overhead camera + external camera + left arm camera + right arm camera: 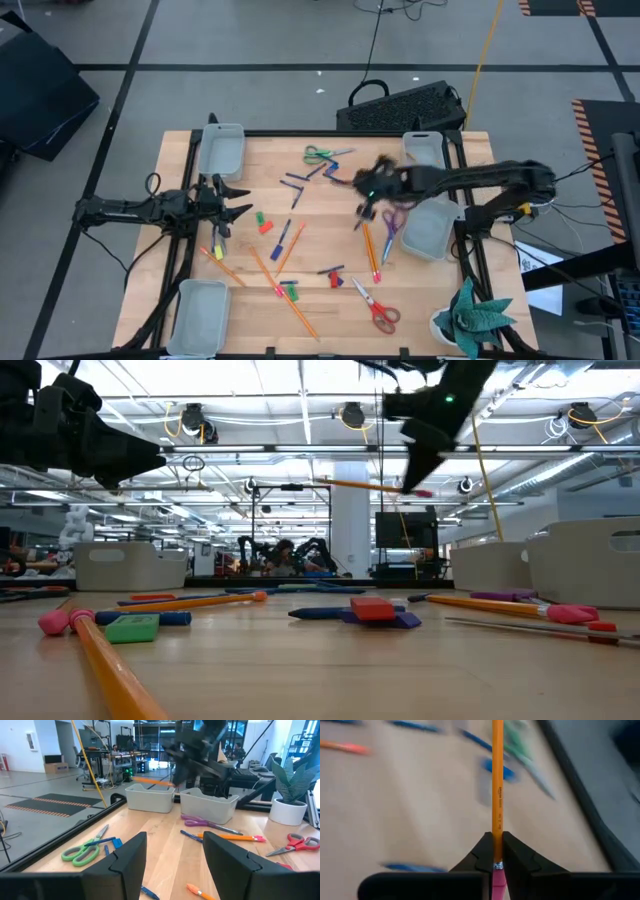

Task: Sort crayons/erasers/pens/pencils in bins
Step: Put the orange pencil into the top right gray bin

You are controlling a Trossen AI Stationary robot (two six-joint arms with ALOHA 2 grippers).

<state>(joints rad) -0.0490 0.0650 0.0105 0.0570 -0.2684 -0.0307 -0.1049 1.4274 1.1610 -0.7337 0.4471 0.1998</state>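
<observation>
My right gripper (362, 206) hangs above the table's middle right, shut on a long orange pencil (360, 486) with a pink eraser end. My left gripper (243, 200) waits open at the table's left with nothing between its fingers (127, 862). More orange pencils (371, 250), blue pens (283, 238) and short red and green erasers (263, 222) lie flat on the wood. Translucent bins stand at the far left (221, 150), near left (198, 315), far right (425, 150) and right edge (428, 228). My right gripper pinches the pencil between its two fingers at the metal band beside the eraser (497, 865), the pink eraser just behind the pads. The fingers (418, 458) come down from above. The pencil is lifted clear of the table and lies about level, its long shaft (497, 780) sticking out past the fingertips.
Green scissors (320, 155), purple scissors (392, 218) and red scissors (378, 310) lie among the items. A potted plant (470, 315) stands at the near right corner. A black case (405, 105) lies beyond the far edge.
</observation>
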